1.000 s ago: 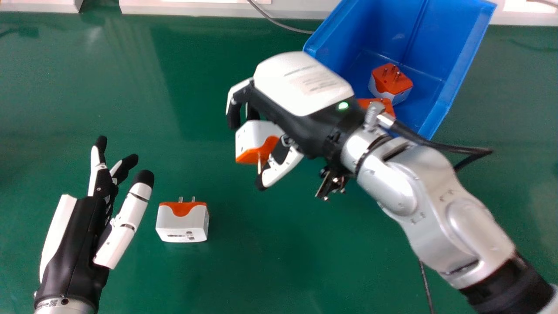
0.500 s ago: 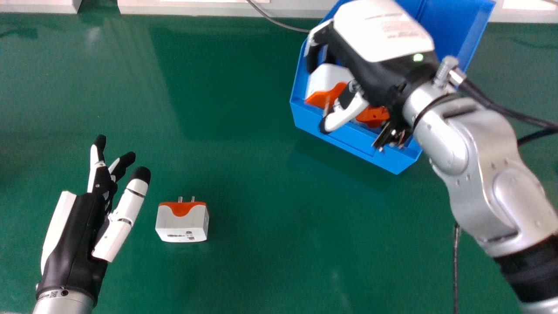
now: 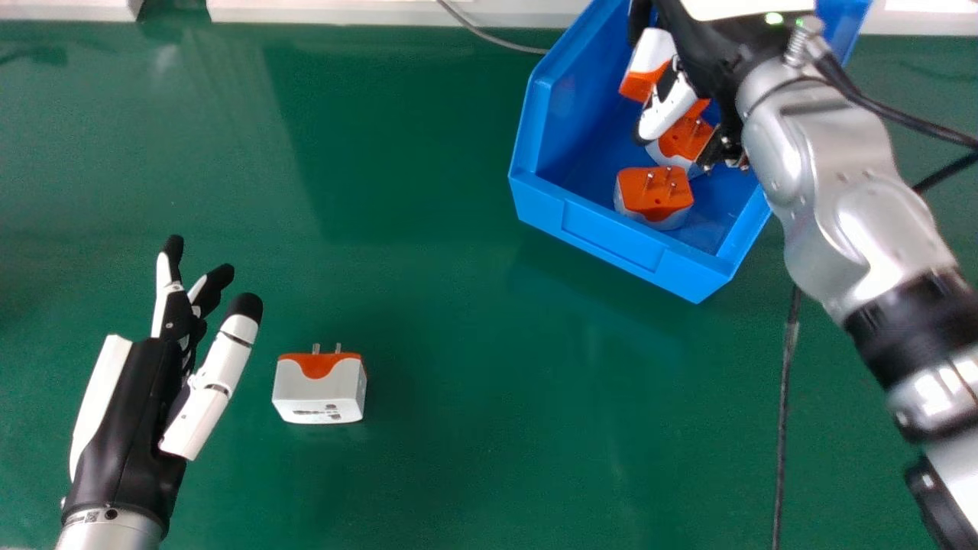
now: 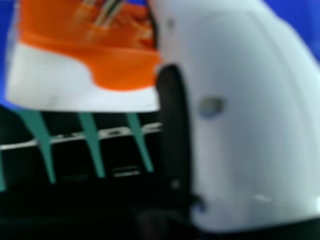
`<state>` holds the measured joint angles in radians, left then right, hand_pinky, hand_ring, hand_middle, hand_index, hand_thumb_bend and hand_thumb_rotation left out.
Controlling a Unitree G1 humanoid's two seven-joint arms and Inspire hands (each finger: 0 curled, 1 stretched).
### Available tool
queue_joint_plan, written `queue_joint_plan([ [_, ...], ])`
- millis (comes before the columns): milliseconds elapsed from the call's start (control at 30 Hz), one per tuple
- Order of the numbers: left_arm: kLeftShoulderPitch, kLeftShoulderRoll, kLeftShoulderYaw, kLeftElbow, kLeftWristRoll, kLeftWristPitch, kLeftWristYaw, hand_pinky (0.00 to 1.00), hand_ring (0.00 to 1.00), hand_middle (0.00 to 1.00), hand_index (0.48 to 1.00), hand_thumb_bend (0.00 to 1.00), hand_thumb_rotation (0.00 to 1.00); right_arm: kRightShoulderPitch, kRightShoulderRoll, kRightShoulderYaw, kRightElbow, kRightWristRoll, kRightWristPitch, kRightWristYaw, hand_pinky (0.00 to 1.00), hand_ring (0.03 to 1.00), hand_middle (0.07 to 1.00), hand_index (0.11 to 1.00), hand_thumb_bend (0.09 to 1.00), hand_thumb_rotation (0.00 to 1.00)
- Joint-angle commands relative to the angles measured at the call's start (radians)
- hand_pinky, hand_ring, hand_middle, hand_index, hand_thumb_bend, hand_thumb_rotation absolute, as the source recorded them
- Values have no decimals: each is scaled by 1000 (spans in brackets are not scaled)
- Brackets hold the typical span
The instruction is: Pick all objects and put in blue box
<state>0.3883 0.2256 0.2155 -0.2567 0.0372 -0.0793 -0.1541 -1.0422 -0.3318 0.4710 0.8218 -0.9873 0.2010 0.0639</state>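
At the top of the head view, my right hand (image 3: 704, 47) is over the blue box (image 3: 619, 243), its fingers partly hidden, shut on a white-and-orange plug adapter (image 3: 649, 55). The right hand view has that adapter (image 4: 82, 75) between the fingers and thumb of my right hand (image 4: 250, 115). Two more adapters lie in the box, one (image 3: 655, 192) near its front wall and another (image 3: 685, 140) partly behind the thumb. A fourth adapter (image 3: 319, 388) rests on the green table, right of my open left hand (image 3: 145, 412).
The green table (image 3: 458, 344) has free room between the lone adapter and the box. A grey cable (image 3: 489, 37) runs to the box's back left, and a dark cable (image 3: 784, 428) lies at the right. White frames line the far edge.
My right hand has moved right and toward the far side with its adapter, from over the table to over the box. The left hand has shifted very slightly; the table's adapter stays put.
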Motion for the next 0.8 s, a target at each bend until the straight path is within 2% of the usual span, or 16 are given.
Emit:
queue_joint_plan([
  [0,6,10,4,-23,-2,-22,-2,998,970,951,917,392,839,-122,33,43,96,-25,20,-13,167,409,504,487,516,0],
  [100,12,6,2,-35,-3,-19,0,999,970,950,912,396,839,-192,73,85,237,-12,23,14,162,405,507,490,517,0],
  [167,19,2,-2,-56,6,6,7,992,967,949,912,391,835,-255,100,138,347,-24,27,107,194,394,496,520,512,0],
  [200,22,1,-4,-60,13,3,11,990,966,948,910,384,827,-272,114,127,383,3,35,121,200,391,501,518,512,0],
  [267,29,-1,-8,-73,19,6,13,986,964,947,914,379,835,-246,105,117,361,28,3,8,199,403,506,499,516,0],
  [400,33,0,-7,-71,11,-4,8,998,968,947,919,388,836,-208,97,112,340,63,-31,-117,182,416,507,490,517,0],
  [467,33,-1,-7,-73,11,-4,10,1000,970,945,916,396,839,-200,103,99,344,89,-28,-142,199,328,445,528,508,4],
  [533,33,-3,-7,-76,10,-1,12,1000,972,943,916,390,840,-194,102,107,349,97,-36,-167,179,271,464,495,514,7],
  [567,33,-5,-7,-78,8,0,12,1000,971,942,915,387,840,-188,98,113,347,97,-46,-180,174,262,441,506,511,9],
  [600,33,-5,-6,-77,7,-1,12,1000,972,940,914,381,840,-182,93,117,340,97,-53,-184,180,269,392,495,503,87],
  [633,33,-4,-5,-76,5,-2,10,1000,971,940,913,380,840,-173,88,116,330,100,-58,-193,232,342,433,492,500,129],
  [667,34,-5,-4,-77,6,0,11,1000,974,941,914,388,848,-169,82,128,325,88,-60,-199,293,420,501,559,545,340],
  [700,31,-3,-3,-71,5,-3,10,1000,973,940,912,390,843,-167,82,129,322,89,-56,-198,361,488,570,611,566,450],
  [733,29,-3,-2,-69,5,-3,10,1000,974,940,914,390,845,-164,81,125,319,97,-57,-191,469,588,666,679,590,542],
  [767,29,-5,-1,-70,1,0,10,1000,971,939,914,385,846,-163,82,122,316,103,-53,-181,557,668,735,735,595,585],
])
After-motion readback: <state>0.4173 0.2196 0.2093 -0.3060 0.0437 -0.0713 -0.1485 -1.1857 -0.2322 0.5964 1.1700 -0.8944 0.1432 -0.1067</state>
